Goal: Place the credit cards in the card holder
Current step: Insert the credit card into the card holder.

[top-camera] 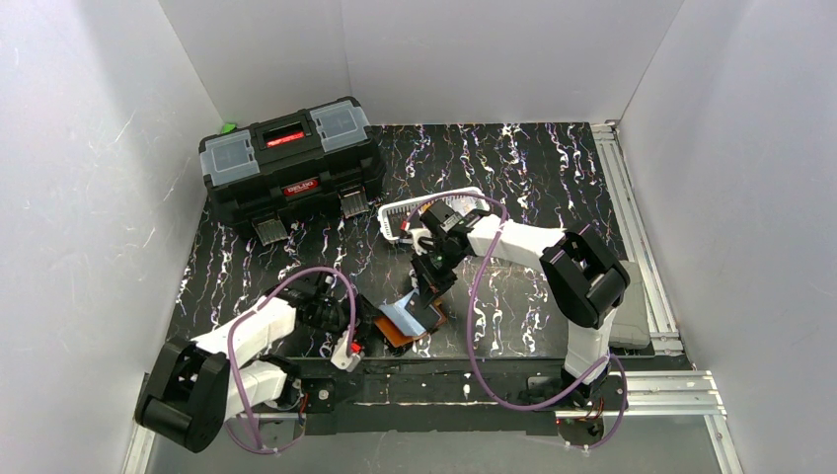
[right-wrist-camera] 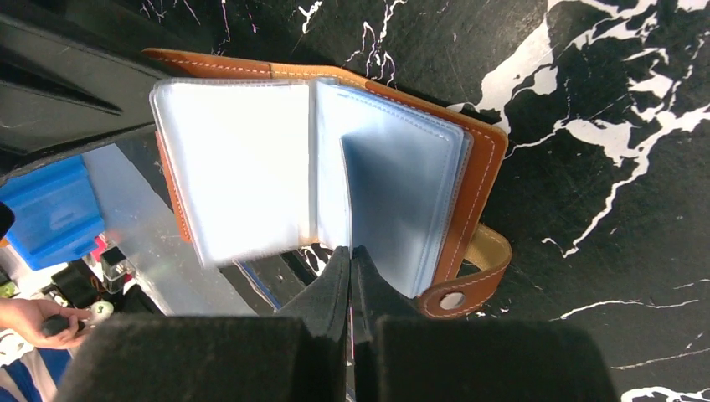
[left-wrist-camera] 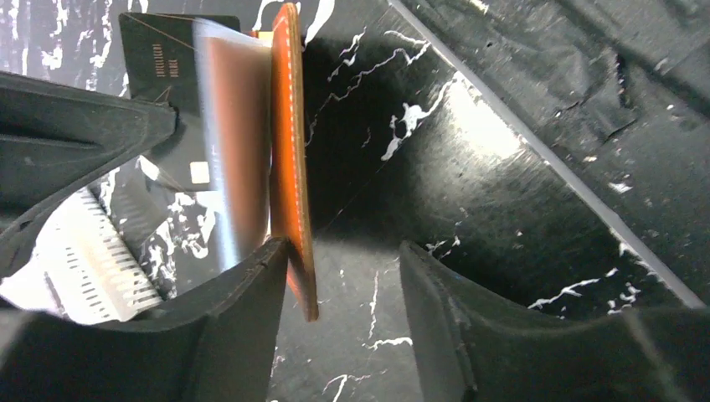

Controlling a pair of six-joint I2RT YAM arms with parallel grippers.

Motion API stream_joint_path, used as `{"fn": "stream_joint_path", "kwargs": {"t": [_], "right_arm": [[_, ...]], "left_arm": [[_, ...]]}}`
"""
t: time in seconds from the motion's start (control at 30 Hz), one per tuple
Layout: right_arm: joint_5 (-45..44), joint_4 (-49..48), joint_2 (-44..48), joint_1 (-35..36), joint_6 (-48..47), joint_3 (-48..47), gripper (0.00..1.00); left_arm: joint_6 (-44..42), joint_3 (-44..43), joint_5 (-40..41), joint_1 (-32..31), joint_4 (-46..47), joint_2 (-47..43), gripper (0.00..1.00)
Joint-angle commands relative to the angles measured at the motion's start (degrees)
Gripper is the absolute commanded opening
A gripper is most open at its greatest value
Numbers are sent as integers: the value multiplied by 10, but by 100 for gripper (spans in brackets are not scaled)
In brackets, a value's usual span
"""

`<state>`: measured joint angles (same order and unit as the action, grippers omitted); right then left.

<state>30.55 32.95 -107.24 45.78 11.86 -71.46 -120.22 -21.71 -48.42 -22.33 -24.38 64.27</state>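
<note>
The card holder [top-camera: 410, 324] lies open on the dark marbled table near the front edge, a brown leather cover [right-wrist-camera: 477, 176] with clear sleeves [right-wrist-camera: 243, 184] fanned out. My right gripper [right-wrist-camera: 352, 251] comes from above and is shut on the lower edge of one clear sleeve. My left gripper [left-wrist-camera: 345, 251] is at the holder's left side, jaws apart. The cover's edge [left-wrist-camera: 289, 159] stands just inside them against the left finger [left-wrist-camera: 234, 318]. A dark credit card [left-wrist-camera: 163, 67] with gold print shows behind the sleeves. Other cards show in the white basket.
A white slotted basket [top-camera: 434, 212] stands behind the right arm, also seen in the left wrist view as the basket [left-wrist-camera: 100, 264]. A big black toolbox [top-camera: 291, 163] sits at the back left. A metal rail [top-camera: 632, 227] runs along the table's right side.
</note>
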Motion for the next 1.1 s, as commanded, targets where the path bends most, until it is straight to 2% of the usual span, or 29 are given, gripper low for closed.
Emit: {"fn": "stream_joint_path", "kwargs": {"t": [0.0, 0.17, 0.37, 0.53, 0.63, 0.73, 0.83, 0.97, 1.0, 1.07], "right_arm": [[21, -23, 14, 6, 16, 0, 1], [55, -35, 4, 19, 21, -8, 1], [73, -43, 15, 25, 24, -6, 1], [96, -61, 27, 29, 32, 7, 1], [100, -64, 11, 38, 30, 12, 1], [98, -75, -16, 44, 29, 21, 1], [85, -86, -42, 50, 33, 29, 1], [71, -109, -57, 54, 44, 47, 1], [65, -114, -58, 54, 46, 50, 1], [60, -117, -57, 54, 48, 52, 1]], "left_arm": [[-304, 32, 71, -2, -20, -21, 54], [-296, 43, 89, -2, -19, -32, 59], [-274, 38, 96, -2, -29, -46, 58], [-195, 31, 53, -2, -21, -99, 51], [-148, 49, 42, 0, 18, -148, 52], [-124, 50, 42, 3, -3, -192, 53], [-45, 44, 32, 4, -7, -236, 56], [47, -16, -2, 4, -82, -243, 59], [52, -30, -14, 4, -111, -234, 60], [5, -49, -34, 3, -179, -211, 61]]}}
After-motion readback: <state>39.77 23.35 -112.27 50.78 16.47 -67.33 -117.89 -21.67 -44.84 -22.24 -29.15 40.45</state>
